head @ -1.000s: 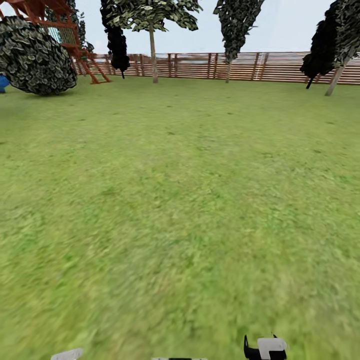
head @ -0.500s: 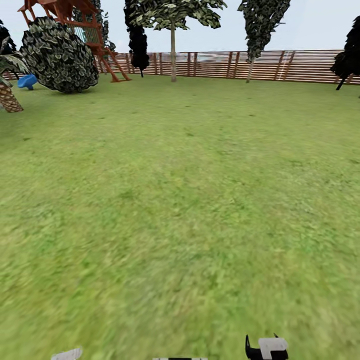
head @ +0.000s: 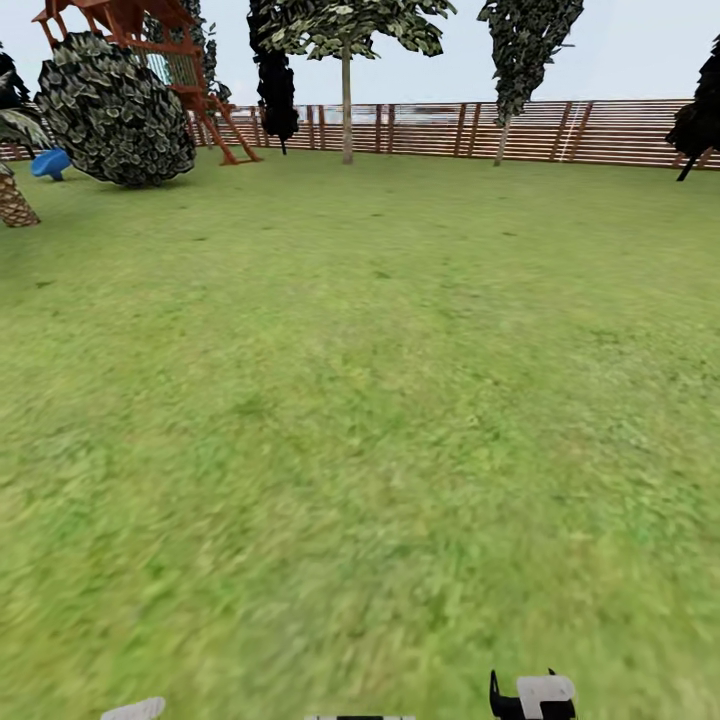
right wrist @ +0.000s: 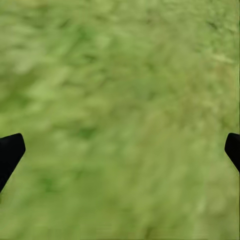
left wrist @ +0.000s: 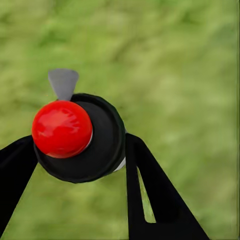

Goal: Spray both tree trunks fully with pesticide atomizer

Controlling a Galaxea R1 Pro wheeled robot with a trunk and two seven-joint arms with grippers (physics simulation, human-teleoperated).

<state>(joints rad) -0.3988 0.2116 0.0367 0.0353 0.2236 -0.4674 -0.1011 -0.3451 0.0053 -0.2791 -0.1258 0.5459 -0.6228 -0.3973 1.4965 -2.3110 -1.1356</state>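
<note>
The pesticide atomizer has a shiny red top, a black round cap and a grey nozzle. My left gripper is shut on it, one black finger on each side, above blurred grass. My right gripper hangs open over grass with nothing between its fingertips. Across the garden lawn, two trees stand before the fence: one pale trunk at the middle and another to its right, both under dark green jagged foliage. They are far from me.
A brown slatted fence closes the far side. At far left are a round dark bush, a red-brown play tower, a blue object and a palm-like stump. Black cypress-like trees stand by the fence.
The whole head view has swung left since a second ago, so the bush, tower and trees sit further right; that is the camera moving. Little has shifted over the last half second.
</note>
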